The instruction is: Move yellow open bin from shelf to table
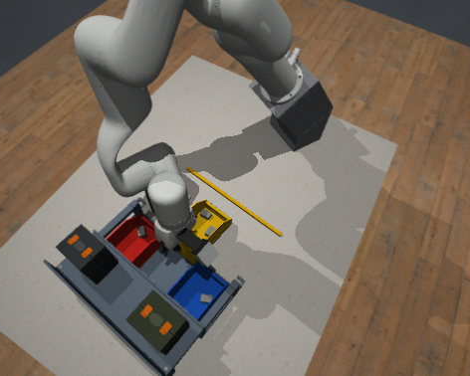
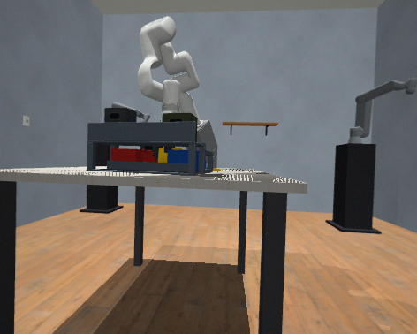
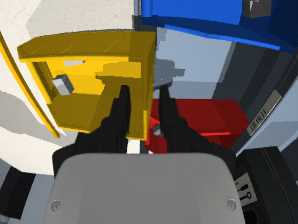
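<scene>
My pincer (image 1: 175, 253) (image 3: 144, 96), part-open, holds nothing; the yellow bin (image 1: 223, 228) (image 2: 163, 155) (image 3: 90, 114) juts from the shelf (image 1: 222, 304) (image 2: 140, 132) (image 3: 192, 62), not yet stood on the table

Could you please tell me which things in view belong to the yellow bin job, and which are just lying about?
Part of the job:
- yellow open bin and its grey parts
- shelf
- red bin and blue bin, which must stay level
- table top

Just lying about:
- yellow stick
- black case
- green case
</scene>
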`<state>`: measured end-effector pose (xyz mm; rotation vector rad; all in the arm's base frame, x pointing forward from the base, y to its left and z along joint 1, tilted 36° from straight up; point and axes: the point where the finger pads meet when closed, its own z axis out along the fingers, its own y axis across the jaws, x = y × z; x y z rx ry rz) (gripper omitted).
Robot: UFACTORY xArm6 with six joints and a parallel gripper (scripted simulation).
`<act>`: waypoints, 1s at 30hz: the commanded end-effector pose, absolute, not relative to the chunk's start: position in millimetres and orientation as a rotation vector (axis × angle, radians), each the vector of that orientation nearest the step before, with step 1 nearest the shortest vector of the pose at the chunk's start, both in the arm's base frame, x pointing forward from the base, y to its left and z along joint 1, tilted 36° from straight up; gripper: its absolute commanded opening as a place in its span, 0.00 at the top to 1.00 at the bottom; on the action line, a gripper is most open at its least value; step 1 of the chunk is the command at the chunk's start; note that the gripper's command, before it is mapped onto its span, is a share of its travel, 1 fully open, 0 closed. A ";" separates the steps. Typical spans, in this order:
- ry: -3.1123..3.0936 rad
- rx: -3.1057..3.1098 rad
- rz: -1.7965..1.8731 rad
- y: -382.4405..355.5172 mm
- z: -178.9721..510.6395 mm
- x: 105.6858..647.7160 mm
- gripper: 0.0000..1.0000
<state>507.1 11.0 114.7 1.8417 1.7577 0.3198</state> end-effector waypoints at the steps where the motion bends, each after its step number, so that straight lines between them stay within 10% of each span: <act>1: 1.756 1.839 0.324 11.4 116.2 508.1 0.67; 7: 1.756 1.839 0.324 11.4 116.2 508.1 0.67; 8: 1.756 1.839 0.324 11.5 116.3 508.1 1.00; 30: 1.756 1.839 0.324 11.4 116.3 508.1 1.00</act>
